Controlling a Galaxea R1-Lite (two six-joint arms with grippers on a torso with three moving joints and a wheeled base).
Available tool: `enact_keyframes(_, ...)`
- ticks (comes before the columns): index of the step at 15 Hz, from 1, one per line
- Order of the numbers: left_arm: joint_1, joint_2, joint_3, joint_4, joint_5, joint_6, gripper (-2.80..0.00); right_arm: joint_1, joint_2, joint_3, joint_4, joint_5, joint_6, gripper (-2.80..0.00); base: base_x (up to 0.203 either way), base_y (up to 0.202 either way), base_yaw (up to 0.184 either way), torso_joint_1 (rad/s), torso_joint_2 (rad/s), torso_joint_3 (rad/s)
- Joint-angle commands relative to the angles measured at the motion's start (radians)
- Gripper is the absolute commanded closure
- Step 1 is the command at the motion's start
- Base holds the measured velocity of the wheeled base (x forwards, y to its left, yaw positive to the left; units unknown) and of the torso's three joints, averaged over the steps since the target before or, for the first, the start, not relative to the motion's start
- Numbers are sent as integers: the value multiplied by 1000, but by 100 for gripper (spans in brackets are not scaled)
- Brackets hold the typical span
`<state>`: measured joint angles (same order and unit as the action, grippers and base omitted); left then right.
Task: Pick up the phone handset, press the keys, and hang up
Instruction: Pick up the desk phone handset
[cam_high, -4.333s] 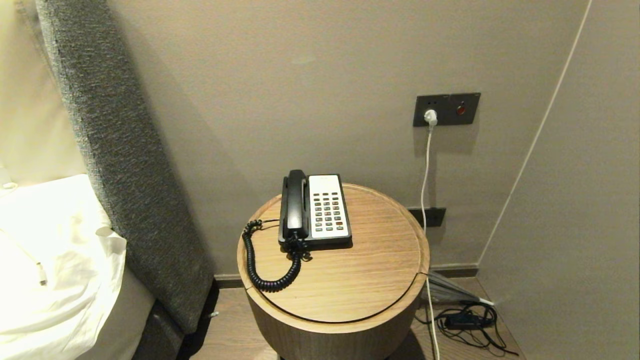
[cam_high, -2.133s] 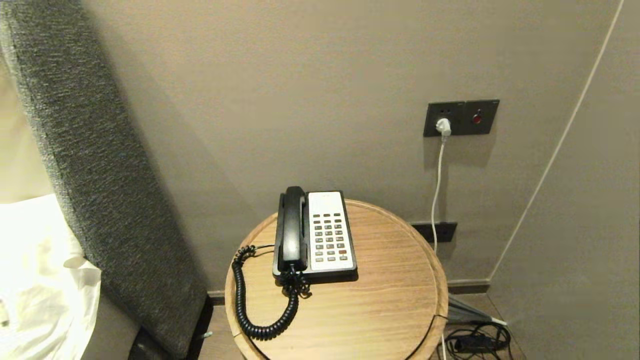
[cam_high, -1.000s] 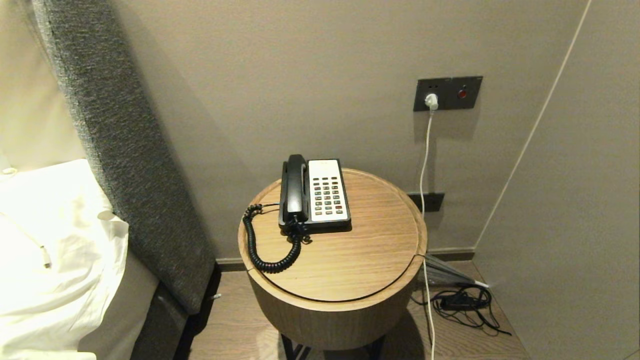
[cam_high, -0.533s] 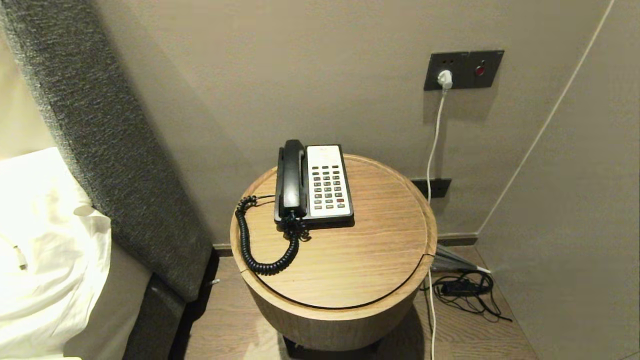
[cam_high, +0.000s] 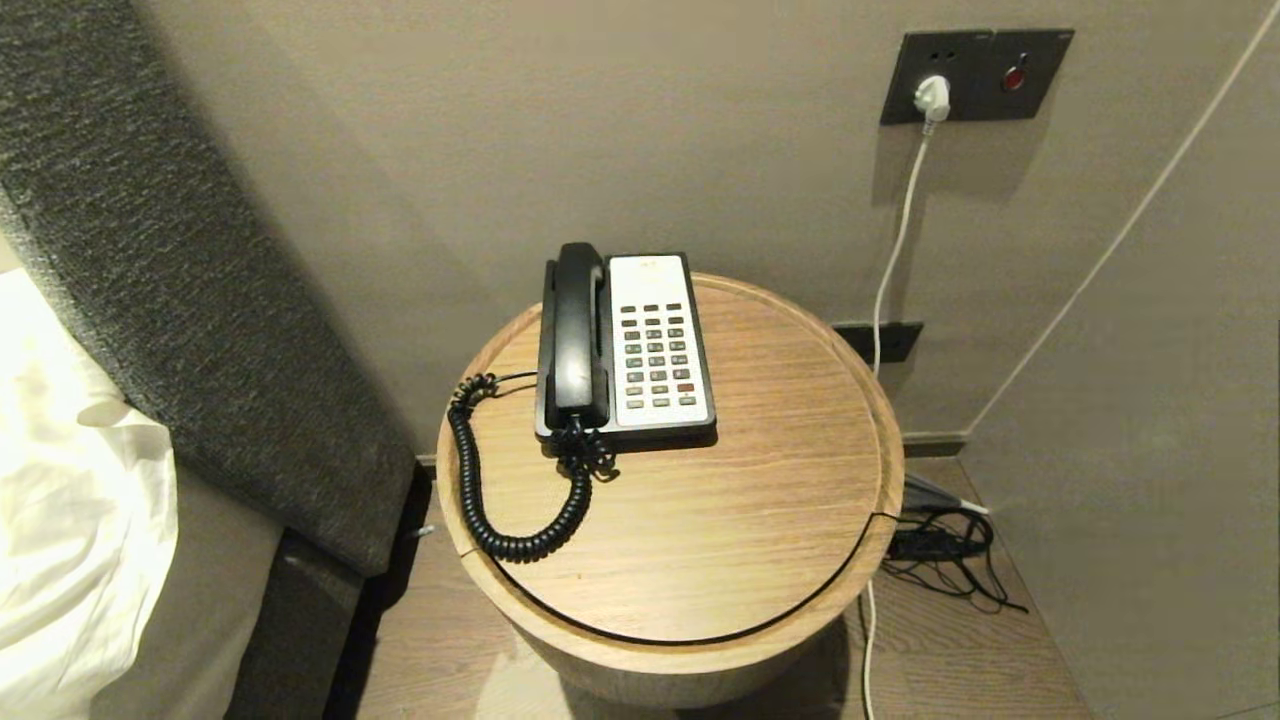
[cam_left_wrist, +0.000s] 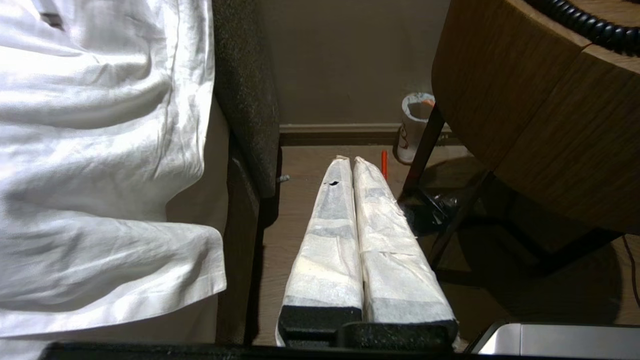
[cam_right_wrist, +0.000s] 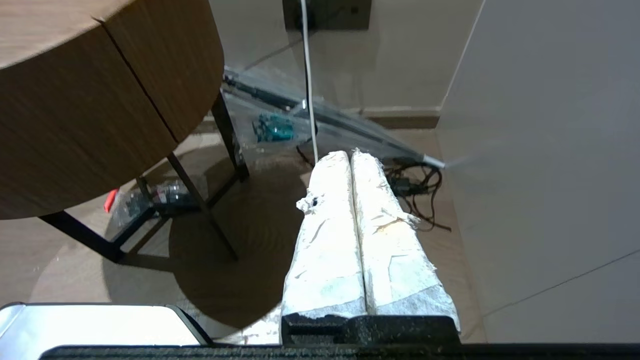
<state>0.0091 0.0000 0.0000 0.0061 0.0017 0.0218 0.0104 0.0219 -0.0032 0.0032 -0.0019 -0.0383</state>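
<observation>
Three views, no arm in the first. From the head: phone handset (cam_high: 575, 335) resting on the left side of the phone base (cam_high: 628, 430), coiled cord (cam_high: 500, 500) looping forward over the round wooden table (cam_high: 760, 520); keys (cam_high: 657, 355) on the white faceplate just right of the handset. White plug (cam_high: 933, 95) in the wall socket behind. From the left wrist: left gripper (cam_left_wrist: 353, 162) low above the floor between bed sheet (cam_left_wrist: 90, 150) and table side, wrapped fingers pressed together, holding nothing; paper cup (cam_left_wrist: 415, 125) by the wall. From the right wrist: right gripper (cam_right_wrist: 350, 156) beside the table, fingers also pressed together and empty, black cables (cam_right_wrist: 420, 187) on the floor ahead.
</observation>
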Motion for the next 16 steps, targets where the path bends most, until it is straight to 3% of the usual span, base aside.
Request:
enact_keyframes(1,0,2,0,0,0,-9,0,0,1,0,0,-1,0,0,0,0,0,3,2,-214)
enact_keyframes(10,0,2,-7,2,0,6,0,0,1,0,0,-1,0,0,0,0,0,1,1,-54)
enact_keyframes(12,0,5,-117,43,-8,11,0,0,1,0,0,-1,0,0,0,0,0,0,0,0)
enact_keyframes(13,0,16,-222,120,-22,18,0,0,1,0,0,0,0,0,0,0,0,0,0,0)
enact_keyframes(16,2,180,-655,429,-110,39,0,0,1,0,0,0,0,0,0,0,0,0,0,0)
